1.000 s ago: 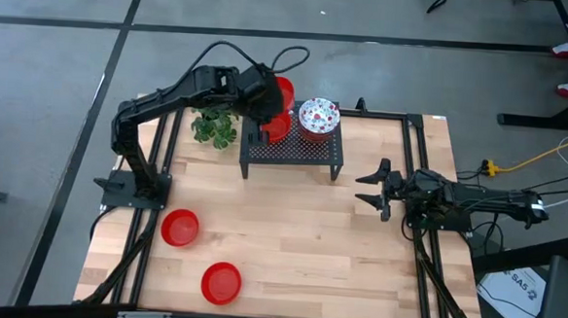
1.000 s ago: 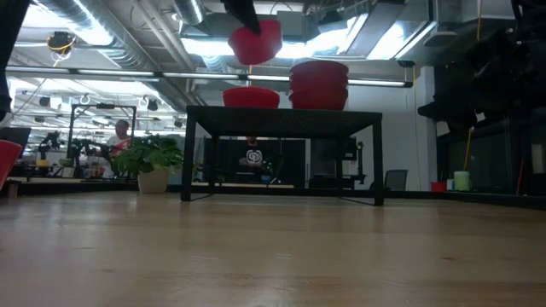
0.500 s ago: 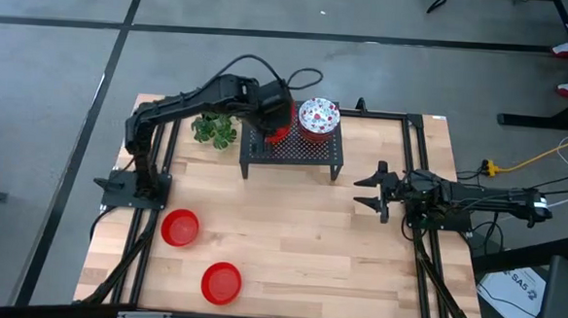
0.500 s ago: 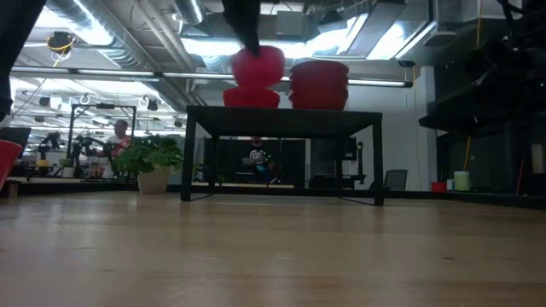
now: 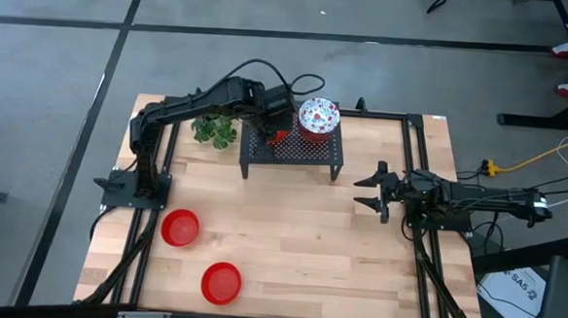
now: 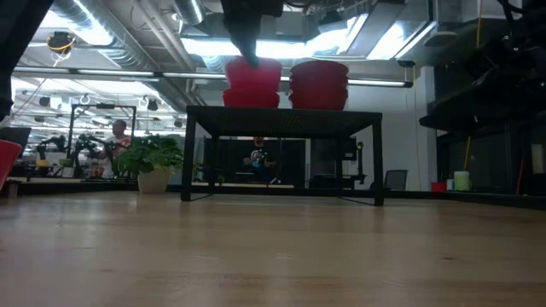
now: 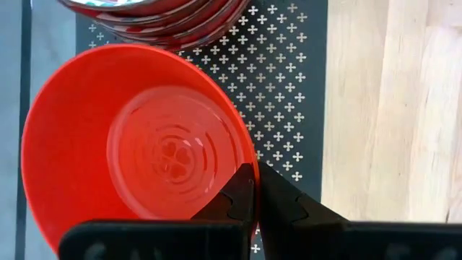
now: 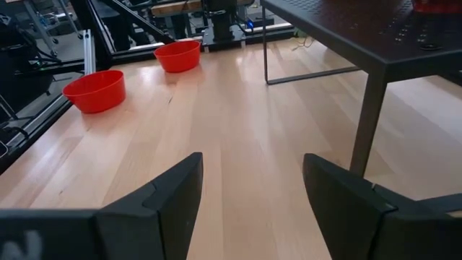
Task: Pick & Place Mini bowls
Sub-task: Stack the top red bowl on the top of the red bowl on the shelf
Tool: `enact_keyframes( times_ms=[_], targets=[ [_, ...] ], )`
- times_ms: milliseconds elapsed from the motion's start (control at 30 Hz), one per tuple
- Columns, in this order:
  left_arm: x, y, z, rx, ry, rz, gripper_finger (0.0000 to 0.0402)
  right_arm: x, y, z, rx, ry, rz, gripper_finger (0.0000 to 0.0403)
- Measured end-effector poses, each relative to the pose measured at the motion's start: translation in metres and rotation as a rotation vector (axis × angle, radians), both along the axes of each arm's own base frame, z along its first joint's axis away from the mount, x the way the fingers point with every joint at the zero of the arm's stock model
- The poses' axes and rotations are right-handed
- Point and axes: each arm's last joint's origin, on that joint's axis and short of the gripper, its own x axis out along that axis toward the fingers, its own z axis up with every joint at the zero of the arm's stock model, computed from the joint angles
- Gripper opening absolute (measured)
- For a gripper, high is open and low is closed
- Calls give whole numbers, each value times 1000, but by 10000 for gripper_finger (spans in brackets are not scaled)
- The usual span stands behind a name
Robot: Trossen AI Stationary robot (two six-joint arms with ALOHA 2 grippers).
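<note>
In the high view, the left gripper (image 5: 274, 120) is over the back left part of the black rack (image 5: 309, 153), where a red bowl (image 5: 276, 136) shows under it. A stack of speckled bowls (image 5: 317, 117) stands just beside it on the rack. Two more red bowls lie on the table (image 5: 300, 228) near the left front, one (image 5: 180, 227) behind the other (image 5: 221, 282). A plant (image 5: 214, 128) stands left of the rack. The right gripper (image 5: 368, 189) waits over the right side of the table, its fingers spread wide and holding nothing. In the low view, the held bowl (image 6: 252, 71) sits on another red bowl on the rack (image 6: 281, 115), next to the stack (image 6: 319, 83). In the left wrist view, the fingers (image 7: 242, 191) are pressed together on the rim of the red bowl (image 7: 94, 137), above the perforated rack top (image 7: 289, 94). In the right wrist view, the two open fingers (image 8: 173, 195) frame the bare wood, with the two red bowls (image 8: 94, 90) (image 8: 178, 55) far ahead and a rack leg (image 8: 367, 130) close by.
</note>
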Motion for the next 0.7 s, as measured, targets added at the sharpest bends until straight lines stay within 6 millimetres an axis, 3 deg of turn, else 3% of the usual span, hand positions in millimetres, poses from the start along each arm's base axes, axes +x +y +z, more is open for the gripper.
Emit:
enact_keyframes(
  times_ms=[367,700],
  targets=[
    [-4,14,0,21,-9,88,14,0,0,0,3,0,-1,236],
    [-3,14,1,33,-7,76,96,0,0,0,4,-1,-1,236]
  ],
)
